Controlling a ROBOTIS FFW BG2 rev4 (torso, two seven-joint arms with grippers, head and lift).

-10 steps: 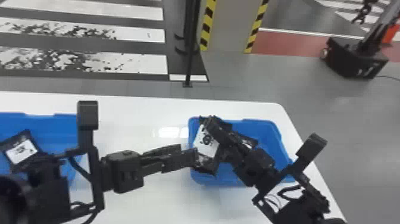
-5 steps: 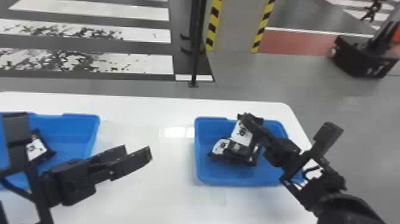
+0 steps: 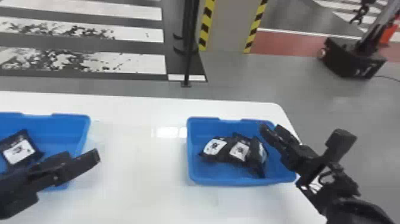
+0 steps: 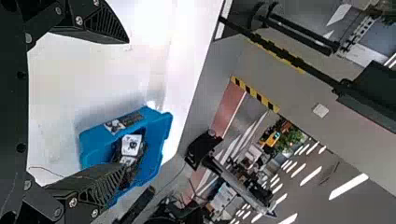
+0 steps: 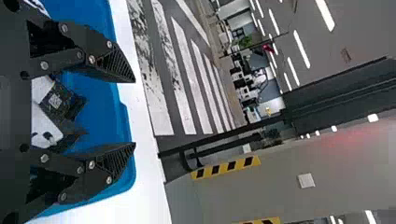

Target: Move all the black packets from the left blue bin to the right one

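Three packets: in right bin, side by side; presumably done. One packet: in left bin, yet to move; further stock there uncertain, bin partly hidden. Left end effector: wide, empty, by left bin's right side. Right end effector: about half open, still opening, empty, above right bin's right side.

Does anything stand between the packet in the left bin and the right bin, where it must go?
Yes: the right wall of the left bin and the left wall of the right bin, so the packet would likely need lifting over both. In the head view, the left gripper crosses the first wall. Nothing else visible does.
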